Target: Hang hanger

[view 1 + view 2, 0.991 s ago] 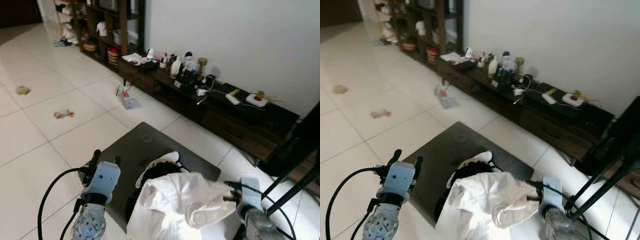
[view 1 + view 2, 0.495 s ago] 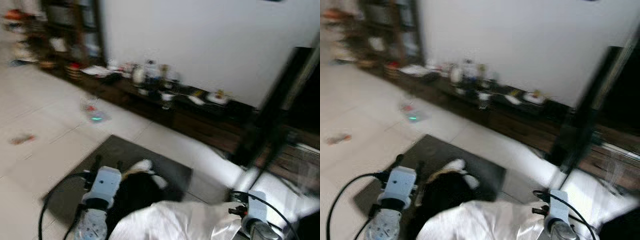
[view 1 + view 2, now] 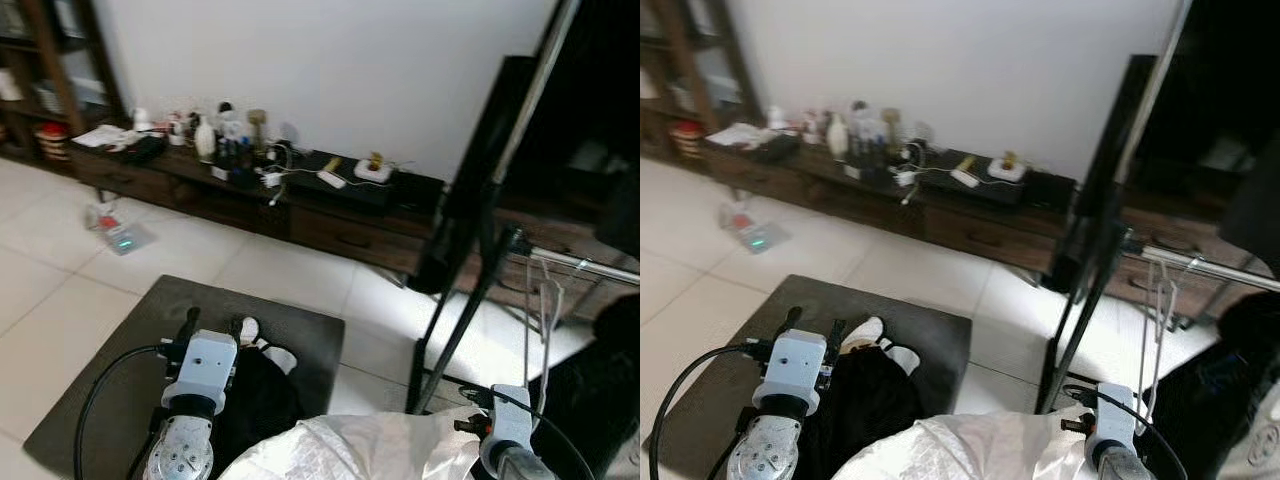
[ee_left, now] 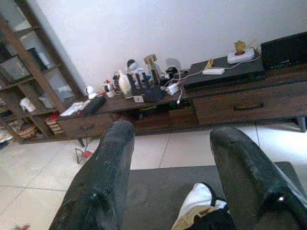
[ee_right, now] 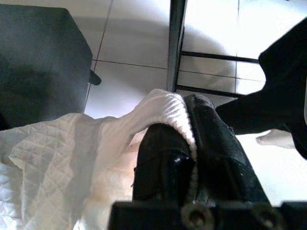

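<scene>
My right gripper point(image 5: 190, 136) is shut on the ribbed edge of a white quilted garment point(image 3: 365, 450), which bunches low between my two arms. The garment hides any hanger inside it. My left gripper point(image 4: 171, 134) stands open and holds nothing; it hovers over a pile of black clothing point(image 3: 258, 388). To the right stands a clothes rack with a black slanted pole point(image 3: 478, 280) and a silver rail point(image 3: 578, 263). A thin wire hanger point(image 3: 541, 300) hangs from that rail, above and just beyond my right gripper point(image 3: 480, 415).
A dark low table stands on the white tile floor with a white sock point(image 3: 248, 328) on it. A low dark cabinet point(image 3: 330, 215) cluttered with bottles and cables runs along the wall. Dark garments point(image 3: 605, 370) hang at the rack's right end.
The whole view has swung to the right, so the rack, its rail and the wire hanger have come into sight. Both arms have swung round with it; the right gripper still holds the white garment.
</scene>
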Controlling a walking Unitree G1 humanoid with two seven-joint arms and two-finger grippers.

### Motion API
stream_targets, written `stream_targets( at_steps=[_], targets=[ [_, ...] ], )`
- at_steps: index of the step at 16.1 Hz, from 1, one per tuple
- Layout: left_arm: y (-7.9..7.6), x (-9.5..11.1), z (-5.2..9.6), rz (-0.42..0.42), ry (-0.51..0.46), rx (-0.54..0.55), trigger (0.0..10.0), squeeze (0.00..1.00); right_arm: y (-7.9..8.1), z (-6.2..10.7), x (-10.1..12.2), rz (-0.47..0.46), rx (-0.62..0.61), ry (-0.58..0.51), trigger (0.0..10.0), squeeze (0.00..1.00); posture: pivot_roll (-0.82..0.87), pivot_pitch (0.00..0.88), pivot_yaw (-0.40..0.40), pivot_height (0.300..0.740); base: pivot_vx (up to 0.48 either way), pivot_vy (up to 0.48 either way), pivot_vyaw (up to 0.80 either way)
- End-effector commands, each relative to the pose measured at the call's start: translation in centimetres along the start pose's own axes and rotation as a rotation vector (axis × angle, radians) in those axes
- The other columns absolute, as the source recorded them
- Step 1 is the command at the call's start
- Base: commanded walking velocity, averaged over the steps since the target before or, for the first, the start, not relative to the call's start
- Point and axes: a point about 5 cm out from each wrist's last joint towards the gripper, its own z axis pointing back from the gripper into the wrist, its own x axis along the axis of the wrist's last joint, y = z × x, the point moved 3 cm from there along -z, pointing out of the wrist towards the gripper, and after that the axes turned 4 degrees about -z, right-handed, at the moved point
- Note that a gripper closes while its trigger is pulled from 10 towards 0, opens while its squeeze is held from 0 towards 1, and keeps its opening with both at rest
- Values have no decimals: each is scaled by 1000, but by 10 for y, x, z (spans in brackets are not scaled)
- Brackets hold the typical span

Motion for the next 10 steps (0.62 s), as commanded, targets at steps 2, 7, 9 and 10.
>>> stream_targets(
  at_steps=[2, 7, 9, 10],
  targets=[
    [2, 1, 1, -4, -7, 5, 10000, 0, -3, 1, -2, 5, -8, -1, 10000, 0, 130, 64, -93, 740, 0, -240, -788],
    [3, -7, 0, 19, 17, 12, 10000, 0, -3, 1, -7, -13, -15, 5, 10000, 0, 144, 16, -55, 740, 0, -267, -788],
    [6, -9, -2, -1, 17, -18, 10000, 0, 1, 2, -14, -49, -26, 19, 10000, 0, 153, 0, 9, 740, 0, 0, -784],
    [10, -10, -4, -19, 18, -35, 10000, 0, 5, 2, -18, -80, -32, 26, 10000, 0, 149, 0, 36, 740, 0, 0, -781]
  ],
)
